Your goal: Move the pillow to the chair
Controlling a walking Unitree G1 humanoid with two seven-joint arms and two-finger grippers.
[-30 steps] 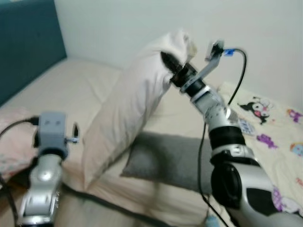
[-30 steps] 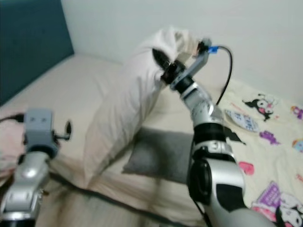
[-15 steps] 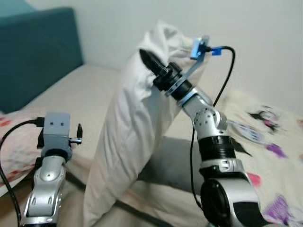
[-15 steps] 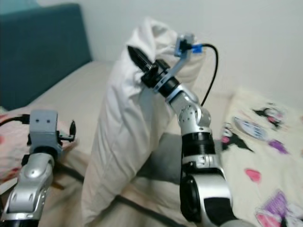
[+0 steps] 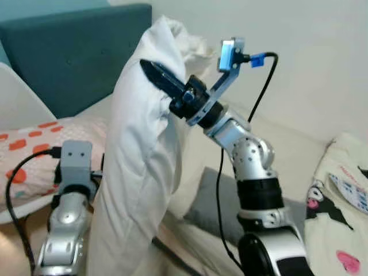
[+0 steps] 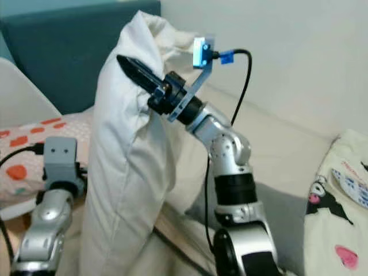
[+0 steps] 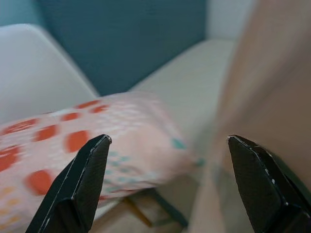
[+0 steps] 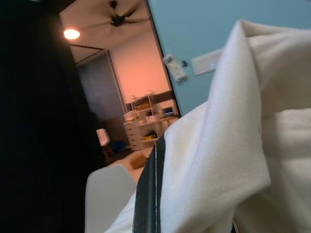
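Note:
A large white pillow [image 5: 135, 172] hangs upright in front of me, held by its top corner. My right gripper [image 5: 152, 70] is raised high and shut on that corner; one black finger lies across the fabric and the other is hidden behind it. In the right wrist view the pillow [image 8: 228, 160] bunches close to the lens. A white chair [image 5: 17, 98] stands at the far left, beside the bed. My left gripper [image 7: 168, 139] is low on the left, just beside the pillow's lower half, open and holding nothing.
A pink cushion with orange spots [image 5: 31, 167] lies on the chair. A blue headboard [image 5: 75, 52] rises behind. A grey pillow [image 5: 215, 204] lies on the beige bed [image 5: 287, 138], and a cartoon-print blanket [image 5: 342, 201] is at the right.
The whole view has swung left, bringing the chair and spotted cushion into sight. My right gripper still holds the pillow, which now hangs more upright and nearer my left arm.

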